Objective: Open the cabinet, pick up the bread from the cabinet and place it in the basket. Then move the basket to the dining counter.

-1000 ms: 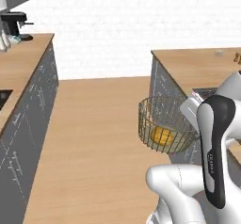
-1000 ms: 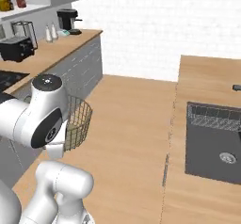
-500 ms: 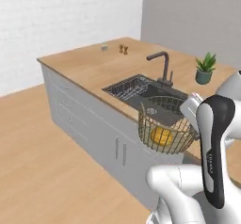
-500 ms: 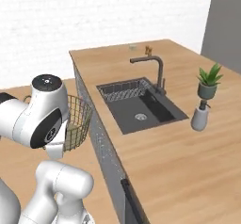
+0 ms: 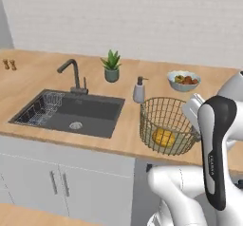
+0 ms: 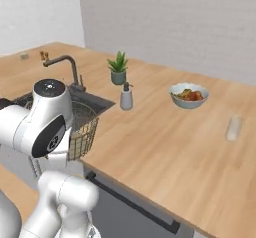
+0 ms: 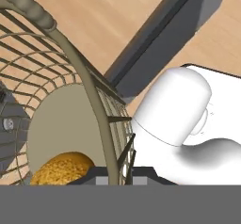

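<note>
A wooden counter (image 5: pixel 38 78) holds a dark sink (image 5: pixel 71 113) with a bent tap (image 5: pixel 71 73) behind it; a potted plant (image 5: pixel 111 67) stands near a soap bottle (image 5: pixel 139 89); a white fruit bowl (image 5: pixel 183 80) sits farther along; two small shakers (image 5: pixel 9 64) stand at the far end.

The robot's arm is built of smooth, glossy white shells with rounded, bulbous links joined by dark grey bands at the joints. One upright link carries a long black inlay panel with faint pale lettering running down it, and a shoulder-like joint ends in a round dark cap with a lighter speckled disc on top and a small grey mark on its side. Its lower segments are plain white tubes that swell into ball-shaped elbows.
</note>
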